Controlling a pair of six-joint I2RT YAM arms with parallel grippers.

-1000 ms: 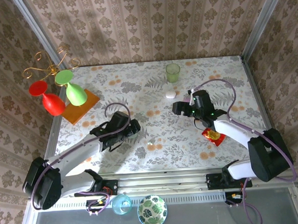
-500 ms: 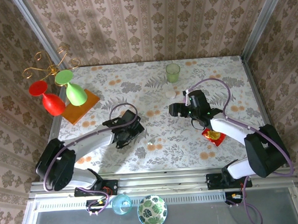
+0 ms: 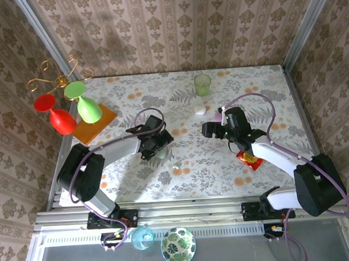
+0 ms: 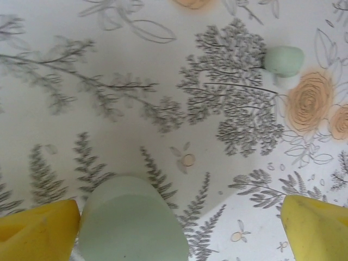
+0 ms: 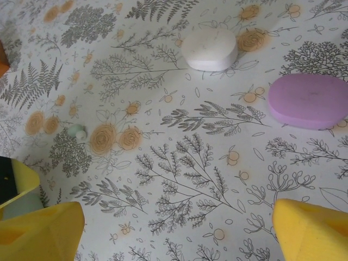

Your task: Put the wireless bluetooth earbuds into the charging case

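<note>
Floral tabletop (image 3: 254, 85): purple case (image 5: 307, 100) right-wrist, mint case (image 4: 130, 220) left-wrist.

Cup (image 3: 202, 84) at far edge of surface (image 3: 266, 90), first case (image 3: 200, 110) just before it, second case (image 5: 309, 100) to its right, earbud (image 3: 176, 165) mid-surface, third case (image 4: 130, 223) between left end effector (image 4: 176, 231) fingers.

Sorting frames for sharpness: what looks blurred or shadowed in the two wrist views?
Left wrist view: the pale green case, close to the lens, is blurred, with a faint shadow on the tablecloth beyond it. Right wrist view: even light, white case and purple case sharp, yellow fingers soft.
</note>
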